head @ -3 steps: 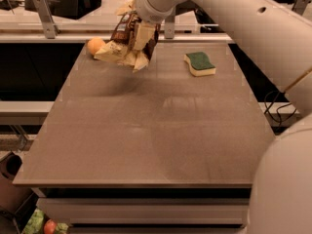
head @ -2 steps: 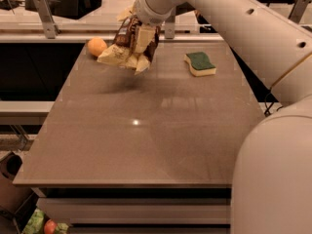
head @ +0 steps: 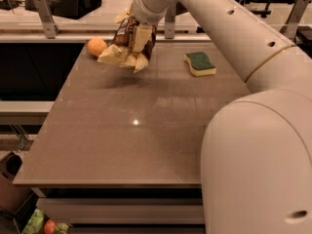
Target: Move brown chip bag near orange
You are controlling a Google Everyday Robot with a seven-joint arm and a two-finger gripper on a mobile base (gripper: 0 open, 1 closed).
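Note:
The brown chip bag [head: 126,47], crinkled cream-yellow with a dark brown panel, hangs tilted above the far left part of the table [head: 136,130], casting a shadow below. My gripper [head: 140,37] is shut on the bag's upper right part and holds it in the air. The orange [head: 96,47] sits on the table at the far left corner, just left of the bag's lower edge, partly hidden by it.
A green-and-yellow sponge [head: 200,64] lies at the far right of the table. My white arm [head: 234,38] spans the right side. A rail with metal brackets [head: 43,15] runs behind the table. A small red fruit [head: 50,226] lies on the floor, bottom left.
The bag and gripper have stayed near the far left; the bag hangs slightly lower and a little more right of the orange. My arm's near segment fills more of the right side.

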